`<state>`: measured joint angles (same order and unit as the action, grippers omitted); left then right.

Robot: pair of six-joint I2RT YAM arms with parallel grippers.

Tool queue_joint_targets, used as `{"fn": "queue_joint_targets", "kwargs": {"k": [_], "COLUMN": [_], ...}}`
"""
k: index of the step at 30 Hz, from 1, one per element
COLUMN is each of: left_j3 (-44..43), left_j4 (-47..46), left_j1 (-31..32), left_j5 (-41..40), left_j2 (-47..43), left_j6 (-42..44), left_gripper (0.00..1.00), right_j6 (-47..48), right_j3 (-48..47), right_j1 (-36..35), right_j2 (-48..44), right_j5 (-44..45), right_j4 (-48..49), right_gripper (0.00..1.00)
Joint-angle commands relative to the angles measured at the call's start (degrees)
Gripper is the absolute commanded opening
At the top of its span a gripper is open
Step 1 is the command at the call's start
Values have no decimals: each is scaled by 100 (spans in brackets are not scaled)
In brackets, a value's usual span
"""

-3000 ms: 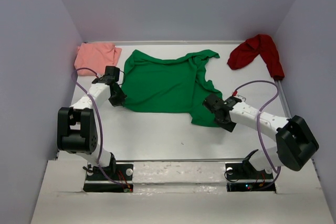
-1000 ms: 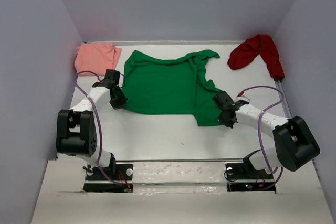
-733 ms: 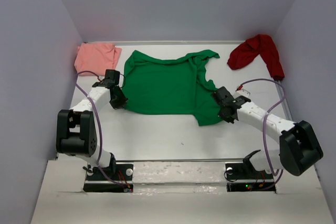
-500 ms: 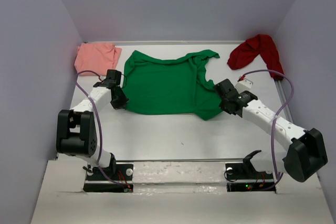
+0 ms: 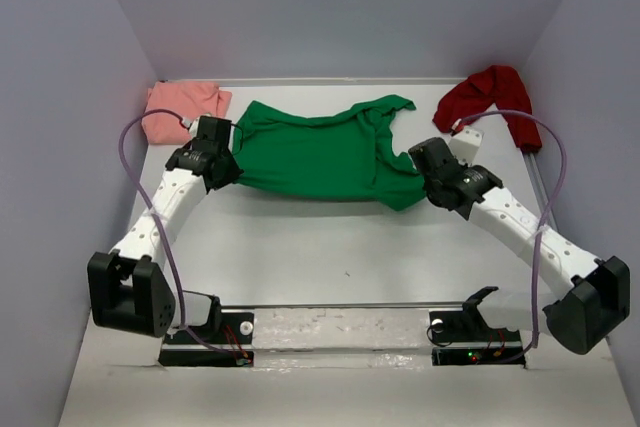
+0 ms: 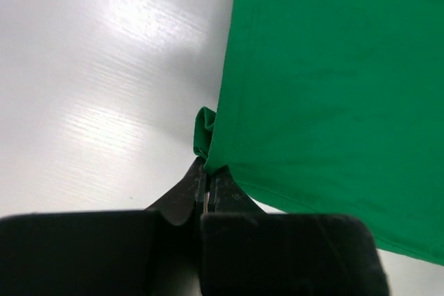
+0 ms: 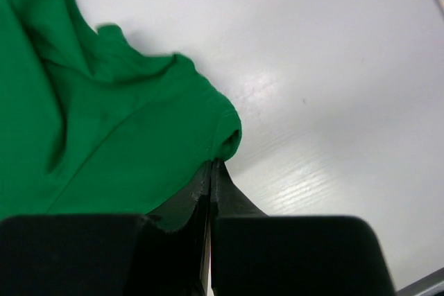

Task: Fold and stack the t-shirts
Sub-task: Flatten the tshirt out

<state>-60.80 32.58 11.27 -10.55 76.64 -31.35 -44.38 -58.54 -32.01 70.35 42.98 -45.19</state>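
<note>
Green shirt [image 5: 320, 152] was spread mid-table [image 5: 330, 247], toward the far edge, its near edge being lifted off the table. Left gripper [image 6: 206, 179] was pinched tight on its near-left hem corner, with a small tuck of cloth bunched at the tips. Right gripper [image 7: 210, 171] was clamped on the near-right corner, where the fabric curled over the tips.

Pink shirt [image 5: 180, 107] sat crumpled in the far left corner. Red shirt [image 5: 490, 97] was heaped in the far right corner, partly against the right edge.

Handling, judged: light, limp, thin cloth. It would sag and wrinkle between grips and could slip from a tip pinch. Best taken at the hem corners or shoulders, with both arms, since it is far wider than either gripper.

Count: three shirts, one each of green, pink and red. Two grippers, both on green.
</note>
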Motion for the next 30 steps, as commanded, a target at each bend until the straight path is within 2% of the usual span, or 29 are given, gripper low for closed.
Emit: {"fn": "queue_joint_targets", "kwargs": {"k": [1, 5, 9, 13, 17, 21, 24, 27, 30], "left_j3": [-669, -1398, -1943, -2541, -3297, -4323, -4782, -5081, -4986], "left_j4": [468, 863, 1136, 1400, 1602, 1699, 1375, 911, 372], "left_j1": [86, 86, 95, 104, 130, 174, 183, 192, 192], "left_j5": [-580, -808, -835, -923, -791, -432, 130, 781, 1282], "left_j2": [-650, -949, -1046, -1090, -1081, -1116, -1265, -1467, -1810], "left_j6": [182, 314, 516, 648, 815, 982, 1148, 1263, 1229], "left_gripper": [0, 0, 0, 0, 0, 0, 0, 0, 0], "right_j6": [1051, 2262, 3230, 4006, 4797, 5499, 6018, 6379, 6416], "right_j3": [-868, -1842, -2406, -3432, -4041, -4955, -5421, -5877, -5993], "right_j1": [-51, -51, -51, 37, 89, 90, 90, 90, 90], "right_j2": [-398, -443, -347, 13, 321, 471, 410, 410, 252], "right_j5": [982, 1265, 1449, 1467, 1468, 1625, 1669, 1670, 1442], "right_j4": [195, 579, 1072, 1319, 1635, 1942, 2303, 2426, 2436], "right_gripper": [0, 0, 0, 0, 0, 0, 0, 0, 0]}}
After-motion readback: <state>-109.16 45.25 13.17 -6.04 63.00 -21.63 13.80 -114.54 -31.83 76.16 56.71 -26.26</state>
